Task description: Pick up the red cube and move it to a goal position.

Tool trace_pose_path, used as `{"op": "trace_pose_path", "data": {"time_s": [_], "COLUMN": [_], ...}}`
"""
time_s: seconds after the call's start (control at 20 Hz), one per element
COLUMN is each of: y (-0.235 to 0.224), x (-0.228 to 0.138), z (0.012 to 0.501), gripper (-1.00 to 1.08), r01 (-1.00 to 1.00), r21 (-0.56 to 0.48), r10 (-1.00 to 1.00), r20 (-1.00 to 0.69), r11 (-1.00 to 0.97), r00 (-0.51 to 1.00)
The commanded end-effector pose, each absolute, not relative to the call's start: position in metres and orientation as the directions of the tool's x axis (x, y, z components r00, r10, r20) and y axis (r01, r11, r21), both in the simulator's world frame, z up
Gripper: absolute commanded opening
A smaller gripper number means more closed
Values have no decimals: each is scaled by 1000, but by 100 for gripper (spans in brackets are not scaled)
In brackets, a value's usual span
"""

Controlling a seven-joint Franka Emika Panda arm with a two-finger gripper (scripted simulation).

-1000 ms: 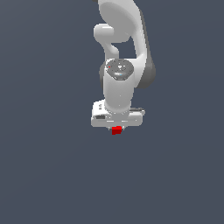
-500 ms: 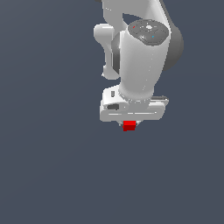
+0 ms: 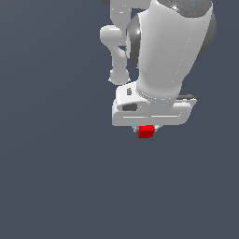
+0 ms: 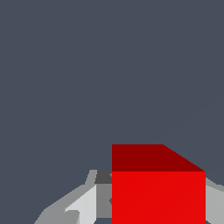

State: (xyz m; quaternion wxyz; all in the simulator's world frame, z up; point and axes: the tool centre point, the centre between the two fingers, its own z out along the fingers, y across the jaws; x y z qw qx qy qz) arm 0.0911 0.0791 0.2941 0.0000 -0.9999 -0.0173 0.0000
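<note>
Since a second ago, the red cube [image 3: 146, 132] and the arm [image 3: 168, 56] appear larger and further right in the exterior view. It sits clamped in the gripper [image 3: 147, 128], whose closed fingers [image 4: 81, 203] are mostly hidden.

white rounded arm [image 3: 170, 51], dark grey joints

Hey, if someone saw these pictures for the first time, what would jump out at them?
The bright red cube stands out first, tucked under the white hand against a plain dark grey backdrop. In the wrist view the cube fills the lower part, between the fingers. The bulky white arm dominates the exterior view's upper right.
</note>
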Motion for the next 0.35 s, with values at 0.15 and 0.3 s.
{"op": "trace_pose_path", "data": {"time_s": [0.15,0.3], "y": [82,82], "x": [94,94], "z": [300,300], "gripper": [-100,-100], "r01": [34,34], "r21": [0,0], "r10": [34,34], "r20": [0,0], "r11": [-999,-999], "r00": [999,999]}}
